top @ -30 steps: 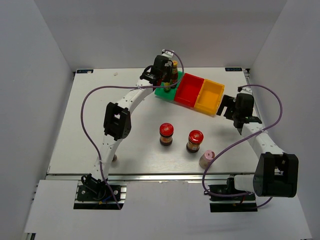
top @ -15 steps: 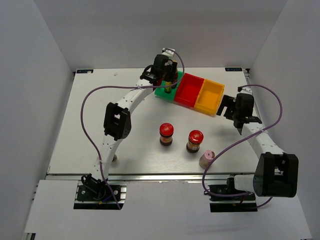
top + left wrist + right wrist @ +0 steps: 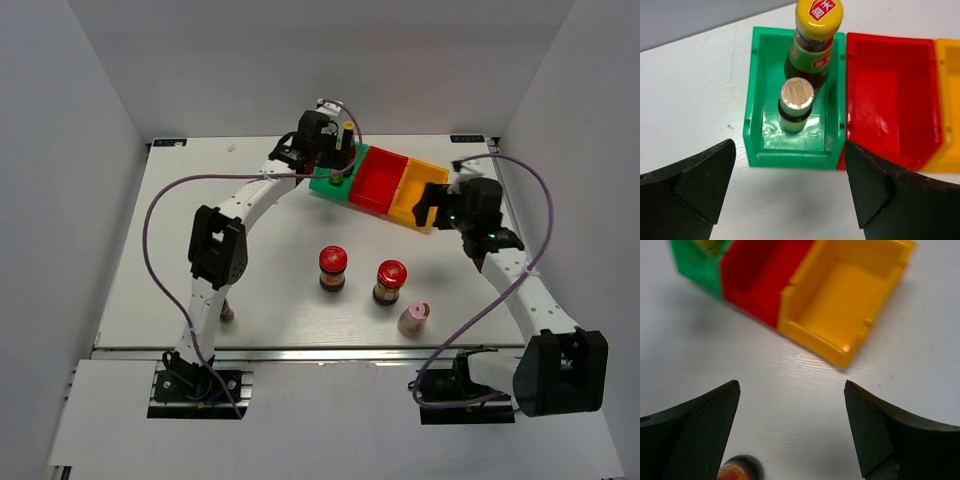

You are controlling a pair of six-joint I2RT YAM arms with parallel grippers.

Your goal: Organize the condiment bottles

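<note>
Two slim dark bottles stand upright in the green bin [image 3: 756,150]. The far one has a yellow cap [image 3: 819,12] and the near one a pale gold cap [image 3: 796,94]. My left gripper [image 3: 789,170] hovers over the bin's near end, open, with nothing between its fingers; from above it [image 3: 325,150] is beside the yellow-capped bottle [image 3: 348,132]. Two red-lidded jars [image 3: 333,264] [image 3: 390,277] and the pink-capped bottle [image 3: 413,316] stand mid-table. A small black-capped shaker [image 3: 228,315] sits partly hidden by the left arm. My right gripper [image 3: 432,205] is open in front of the yellow bin, beyond the jars [image 3: 737,468].
The red bin [image 3: 378,182] and yellow bin [image 3: 420,192] sit side by side to the right of the green one; nothing shows inside them. White walls enclose the table on three sides. A purple cable loops off each arm.
My left gripper went from shut on the bottle to open, leaving it standing in the green bin. The right arm moved left and forward toward the yellow bin.
</note>
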